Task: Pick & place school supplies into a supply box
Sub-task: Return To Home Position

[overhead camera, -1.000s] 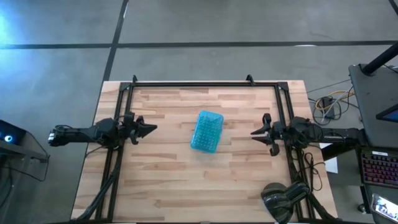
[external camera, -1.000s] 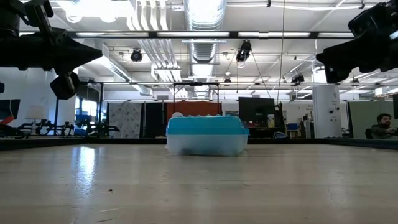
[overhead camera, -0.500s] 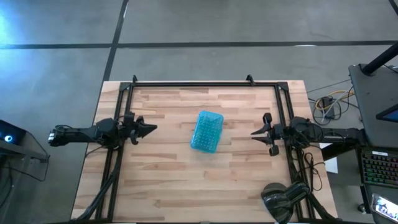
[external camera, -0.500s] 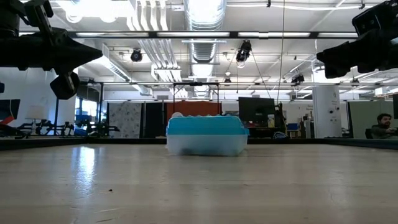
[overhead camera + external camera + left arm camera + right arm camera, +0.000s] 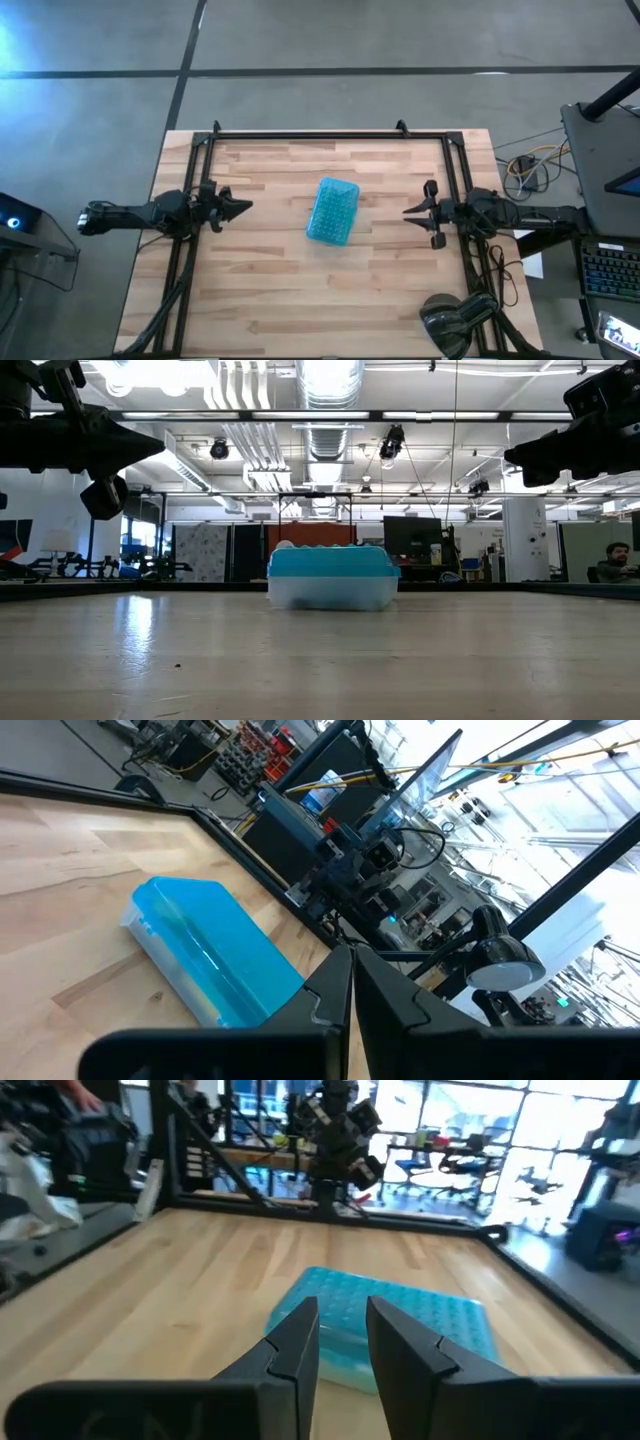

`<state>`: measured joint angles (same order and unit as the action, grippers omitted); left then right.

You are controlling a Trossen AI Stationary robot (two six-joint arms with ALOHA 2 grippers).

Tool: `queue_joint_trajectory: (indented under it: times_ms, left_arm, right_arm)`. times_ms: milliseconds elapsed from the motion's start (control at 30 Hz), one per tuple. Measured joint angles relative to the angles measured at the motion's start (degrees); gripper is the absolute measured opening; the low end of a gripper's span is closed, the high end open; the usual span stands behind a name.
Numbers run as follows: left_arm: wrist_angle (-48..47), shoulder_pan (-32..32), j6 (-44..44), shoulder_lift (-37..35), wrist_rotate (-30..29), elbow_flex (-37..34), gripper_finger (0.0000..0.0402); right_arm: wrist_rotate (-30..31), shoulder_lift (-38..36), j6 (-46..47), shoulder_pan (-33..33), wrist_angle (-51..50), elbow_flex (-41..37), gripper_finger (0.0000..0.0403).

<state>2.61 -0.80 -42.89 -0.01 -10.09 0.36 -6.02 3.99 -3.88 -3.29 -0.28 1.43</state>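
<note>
The supply box point(image 5: 333, 210) lies shut at the table's middle, its teal half on top of its clear half point(image 5: 333, 595), which rests on the wood. It also shows in the left wrist view point(image 5: 210, 955) and the right wrist view point(image 5: 400, 1320). No pens, pencils or scissors are in view. My left gripper point(image 5: 248, 206) hovers to the left of the box, shut and empty, pointing at it point(image 5: 352, 952). My right gripper point(image 5: 405, 212) hovers to the right of the box, with a narrow gap between its fingers point(image 5: 343, 1305), also empty.
Black frame rails point(image 5: 330, 135) run along the table's far, left and right edges. A dark round device point(image 5: 448, 320) stands at the near right corner. Bare wood surrounds the box. A person point(image 5: 620, 560) sits far off in the room.
</note>
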Motion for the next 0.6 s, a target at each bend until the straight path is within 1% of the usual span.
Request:
queue_joint_trajectory:
  times_ms: [100, 600]
  left_arm:
    - [0.07, 0.00, 0.00, 0.00, -0.04, 0.00, 0.0000]
    - [0.18, 0.00, 0.00, 0.00, -0.10, 0.00, 0.0000]
  right_arm:
    - [1.67, 0.00, -1.17, 0.00, -0.02, 0.00, 0.0076]
    - [1.68, -0.02, -0.81, 0.02, -0.44, 0.00, 0.0068]
